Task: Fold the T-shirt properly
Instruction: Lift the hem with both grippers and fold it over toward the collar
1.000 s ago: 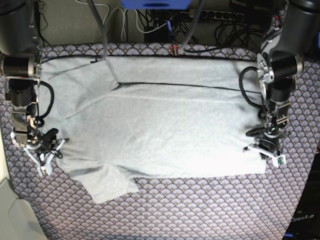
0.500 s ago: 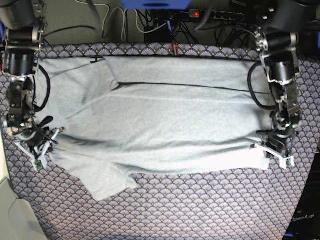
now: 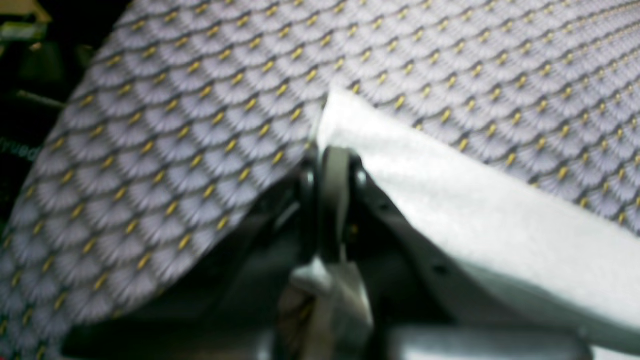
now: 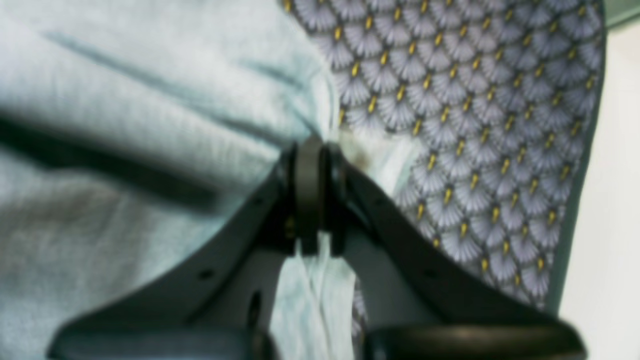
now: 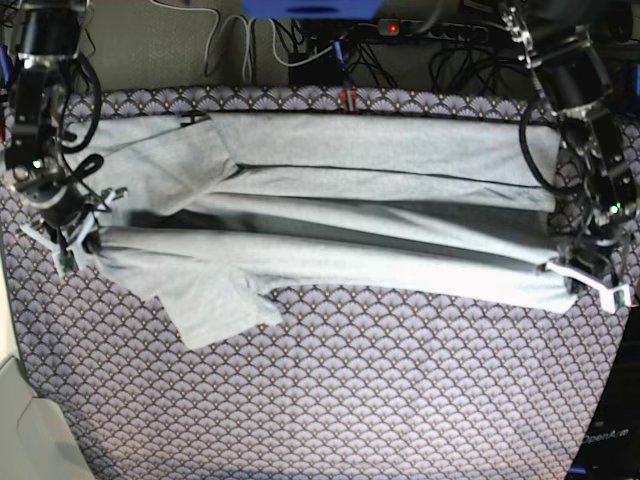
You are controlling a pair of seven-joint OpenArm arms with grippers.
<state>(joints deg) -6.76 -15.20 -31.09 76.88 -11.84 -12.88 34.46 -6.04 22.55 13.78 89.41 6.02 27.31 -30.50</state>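
pale grey cotton T-shirt (image 5: 330, 215): long axis left-right | writing: none legible, views blurry | left claw (image 5: 585, 275): pinching its hem | right claw (image 5: 72, 235): pinching its shoulder end

Robot lab: power strip (image 5: 430, 30) and tangled cables (image 5: 300, 45) behind tablecloth (image 5: 380, 400).

black arms (image 5: 578, 70), looped cables, white-tipped claws (image 5: 588, 280)

The pale grey T-shirt (image 5: 330, 200) lay spread wide, its near edge lifted into a long taut fold strung between the left tool (image 5: 590, 275) and the right tool (image 5: 72, 232), each pinching a corner; one sleeve drooped beside the right tool.
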